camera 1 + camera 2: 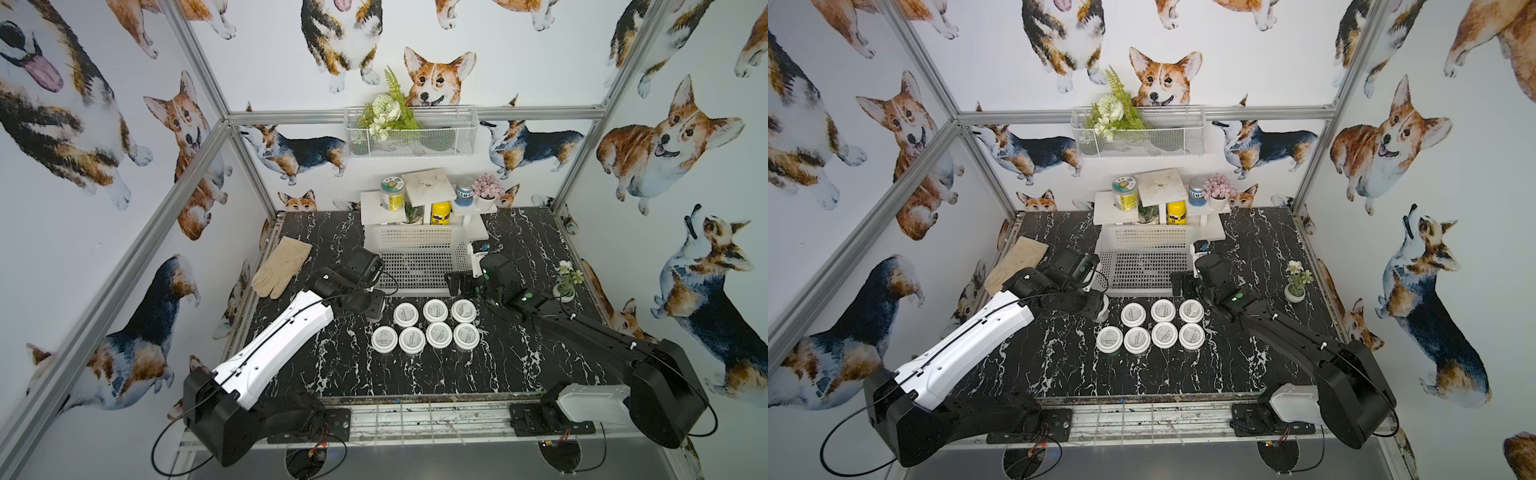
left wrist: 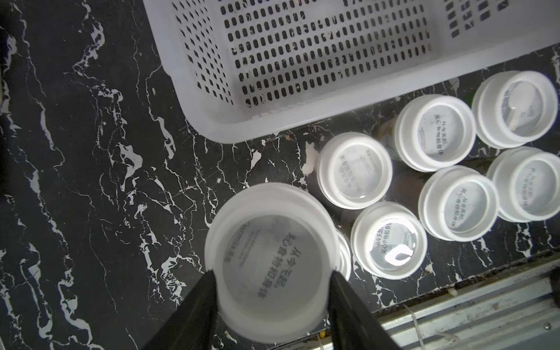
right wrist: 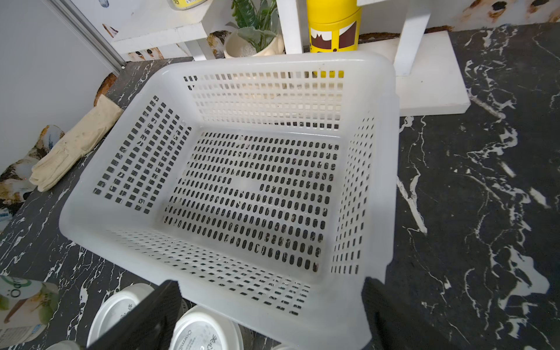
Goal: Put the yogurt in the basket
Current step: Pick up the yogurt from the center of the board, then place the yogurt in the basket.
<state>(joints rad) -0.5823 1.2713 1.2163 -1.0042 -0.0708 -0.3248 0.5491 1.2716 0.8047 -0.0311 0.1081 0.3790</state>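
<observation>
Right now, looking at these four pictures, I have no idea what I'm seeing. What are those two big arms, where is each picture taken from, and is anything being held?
These are two robot arms fixed at the front of a black marbled table. Each ends in a two-fingered gripper. Two pictures look down from one camera head above; the other two come from cameras on the arms' wrists. The left gripper is shut on one yogurt cup, seen close in its wrist view. Seven more cups stand in two rows on the table. The right gripper is open and empty, at the near rim of the white plastic basket, which has nothing in it yet. A glove lies to one side, and a small white shelf stands behind the basket.
</observation>
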